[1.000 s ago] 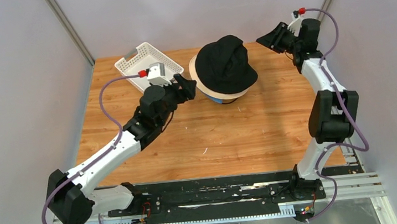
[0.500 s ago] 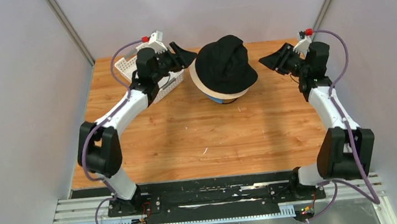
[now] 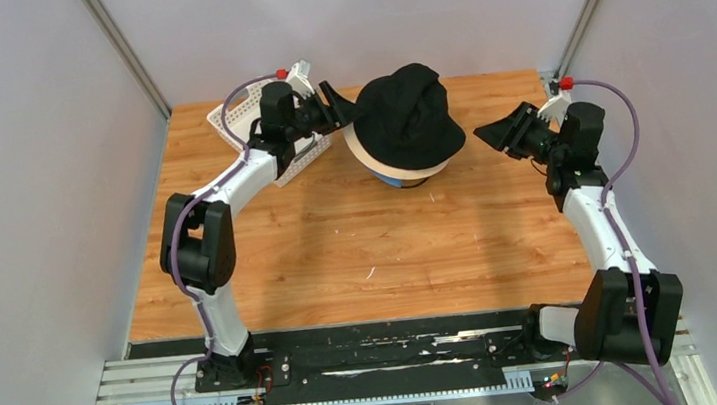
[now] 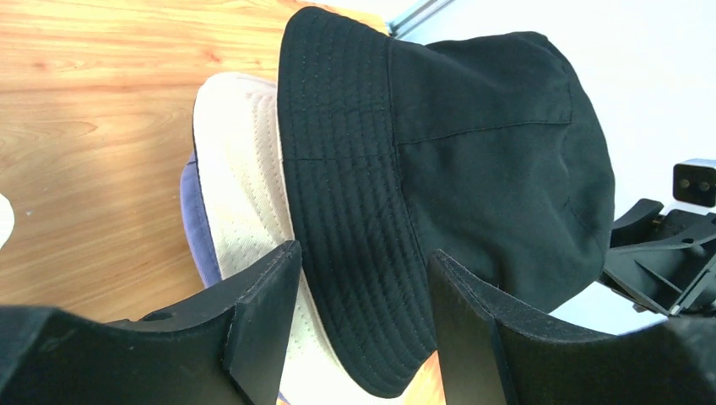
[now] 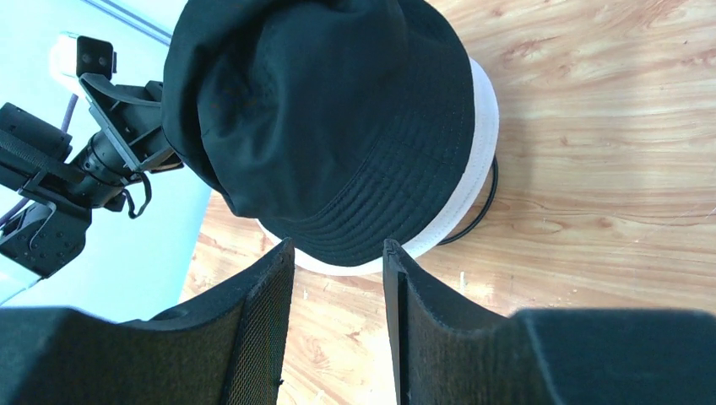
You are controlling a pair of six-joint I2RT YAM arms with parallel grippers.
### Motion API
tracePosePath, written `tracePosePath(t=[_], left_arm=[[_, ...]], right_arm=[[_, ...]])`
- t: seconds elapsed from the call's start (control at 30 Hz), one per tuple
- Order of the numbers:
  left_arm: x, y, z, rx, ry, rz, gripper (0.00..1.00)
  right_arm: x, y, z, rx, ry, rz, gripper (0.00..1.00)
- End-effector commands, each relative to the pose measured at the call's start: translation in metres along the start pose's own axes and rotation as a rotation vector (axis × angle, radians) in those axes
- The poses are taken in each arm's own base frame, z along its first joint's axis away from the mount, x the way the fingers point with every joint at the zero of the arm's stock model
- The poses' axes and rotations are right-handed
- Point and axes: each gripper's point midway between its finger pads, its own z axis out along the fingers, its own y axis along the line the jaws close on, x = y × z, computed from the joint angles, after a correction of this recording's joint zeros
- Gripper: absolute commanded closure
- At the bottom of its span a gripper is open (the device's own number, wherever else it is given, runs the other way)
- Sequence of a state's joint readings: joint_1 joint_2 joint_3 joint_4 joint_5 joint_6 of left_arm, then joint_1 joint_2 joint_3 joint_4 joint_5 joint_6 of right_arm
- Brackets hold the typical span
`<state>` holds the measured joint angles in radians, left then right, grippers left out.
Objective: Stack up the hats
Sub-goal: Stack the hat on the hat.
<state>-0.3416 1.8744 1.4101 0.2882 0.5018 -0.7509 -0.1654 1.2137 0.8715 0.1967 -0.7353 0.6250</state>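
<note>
Right now the stacked hats sit at the far middle of the table (image 3: 359,248), with the black hat (image 3: 409,117) on top, the beige hat (image 3: 359,152) under it and a bluish hat (image 3: 390,180) peeking out lowest. The left gripper (image 3: 345,109) is at the stack's left edge, over the white basket (image 3: 237,115). Its jaws are spread, and in the left wrist view the black brim shows in the gap with nothing pinched. The right gripper (image 3: 491,138) hangs to the right of the stack, apart from it, also spread and pointed at the brims. Bare wood lies in front of the hats, and a wall stands close behind them.
</note>
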Motion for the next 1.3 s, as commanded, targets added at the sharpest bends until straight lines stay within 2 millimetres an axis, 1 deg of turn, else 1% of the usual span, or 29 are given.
tracePosePath(t=[0.0, 0.37, 0.47, 0.5, 0.67, 0.73, 0.83, 0.87, 1.0, 1.1, 1.27], left_arm=[[-0.009, 0.004, 0.002, -0.015, -0.004, 0.034, 0.39], [0.001, 0.019, 0.016, -0.019, 0.030, 0.007, 0.39], [0.005, 0.023, 0.020, -0.014, 0.045, -0.005, 0.42], [0.006, 0.023, 0.021, -0.009, 0.045, -0.009, 0.45], [0.001, 0.014, 0.021, 0.086, -0.001, -0.061, 0.71], [-0.002, 0.010, 0.020, 0.133, -0.024, -0.090, 0.78], [-0.004, 0.007, 0.016, 0.190, -0.042, -0.125, 0.96], [-0.005, 0.007, 0.015, 0.202, -0.050, -0.135, 0.99], [-0.009, 0.009, 0.006, 0.241, -0.096, -0.185, 1.00], [-0.005, 0.012, 0.003, 0.240, -0.096, -0.193, 1.00], [0.001, 0.015, 0.000, 0.241, -0.100, -0.200, 1.00]], right_arm=[[0.001, -0.001, -0.005, -0.014, 0.005, -0.013, 0.57], [0.005, -0.001, -0.004, -0.028, 0.024, 0.003, 0.57], [0.008, -0.003, -0.003, -0.029, 0.031, 0.013, 0.57], [0.009, -0.004, -0.003, -0.027, 0.032, 0.016, 0.57], [0.016, -0.012, -0.002, -0.026, 0.045, 0.045, 0.57], [0.016, -0.014, -0.003, -0.030, 0.042, 0.055, 0.57], [0.016, -0.020, -0.003, -0.023, 0.039, 0.063, 0.57], [0.016, -0.021, -0.003, -0.023, 0.040, 0.069, 0.58], [0.018, -0.023, -0.002, -0.055, 0.037, 0.096, 0.57], [0.020, -0.025, 0.002, -0.080, 0.042, 0.120, 0.57], [0.021, -0.032, 0.014, -0.126, 0.050, 0.188, 0.57]])
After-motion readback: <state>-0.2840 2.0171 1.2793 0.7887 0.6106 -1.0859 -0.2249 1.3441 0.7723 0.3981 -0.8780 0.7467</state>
